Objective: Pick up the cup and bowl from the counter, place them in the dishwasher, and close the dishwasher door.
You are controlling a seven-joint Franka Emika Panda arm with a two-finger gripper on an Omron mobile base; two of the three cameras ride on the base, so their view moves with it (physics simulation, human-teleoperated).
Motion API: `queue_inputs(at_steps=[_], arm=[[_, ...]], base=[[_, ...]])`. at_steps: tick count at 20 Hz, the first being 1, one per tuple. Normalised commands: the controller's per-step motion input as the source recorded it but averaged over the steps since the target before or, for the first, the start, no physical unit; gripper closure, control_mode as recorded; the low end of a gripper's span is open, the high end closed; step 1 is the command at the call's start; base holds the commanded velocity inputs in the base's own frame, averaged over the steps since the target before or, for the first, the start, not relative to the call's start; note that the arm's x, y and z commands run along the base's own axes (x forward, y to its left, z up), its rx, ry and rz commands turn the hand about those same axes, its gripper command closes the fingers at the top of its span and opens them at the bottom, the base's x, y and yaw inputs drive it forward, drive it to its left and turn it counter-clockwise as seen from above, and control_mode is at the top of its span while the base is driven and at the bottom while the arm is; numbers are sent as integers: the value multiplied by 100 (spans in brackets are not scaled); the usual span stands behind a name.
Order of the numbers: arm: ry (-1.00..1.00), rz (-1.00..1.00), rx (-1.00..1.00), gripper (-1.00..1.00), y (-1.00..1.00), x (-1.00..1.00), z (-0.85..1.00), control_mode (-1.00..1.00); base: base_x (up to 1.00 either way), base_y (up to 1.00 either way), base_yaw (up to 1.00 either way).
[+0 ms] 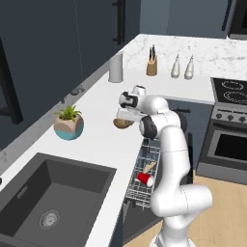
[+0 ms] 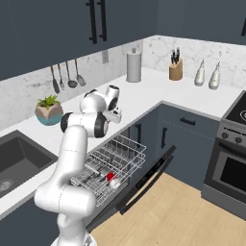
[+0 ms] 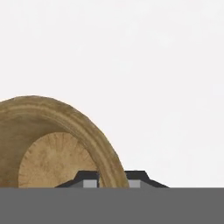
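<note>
A broad white, faintly marbled L-shaped counter [image 1: 103,125] sits over dark blue-grey cabinets, with a dark sink [image 1: 53,193] sunk into its near end. On it stand a pink-and-teal plant pot [image 1: 69,126] near the wall and a tall grey canister further back; my gripper holds a brown bowl [image 1: 123,122] near the front edge. In the far corner are a knife block [image 1: 152,65] and two pale bottles [image 1: 182,67].

Pretty clearly a home kitchen: white marbled counter [image 1: 103,103] over dark blue-grey cabinets, a dark sink [image 1: 46,193] sunk into it, steel oven [image 2: 230,168] at its far end, an open dishwasher [image 2: 113,168] under it, and a knife block [image 2: 176,68] by the backsplash.
</note>
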Motion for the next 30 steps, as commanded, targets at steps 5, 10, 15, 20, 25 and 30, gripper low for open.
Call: queue_inputs(at_steps=[5,10,15,20,25,30], arm=[[-14,-9,3,100,-31,-92,0,-100],[-42,0,4,100,-48,-100,0,-100],[-44,0,6,100,-56,-100,12,-100],[-36,0,11,100,-54,-100,40,-100],[-10,0,18,100,-56,-59,30,-100],[0,7,14,100,-63,-1,1,-100]], base=[[0,0,0],[0,0,0],[0,0,0],[0,0,0],[0,0,0],[0,0,0]])
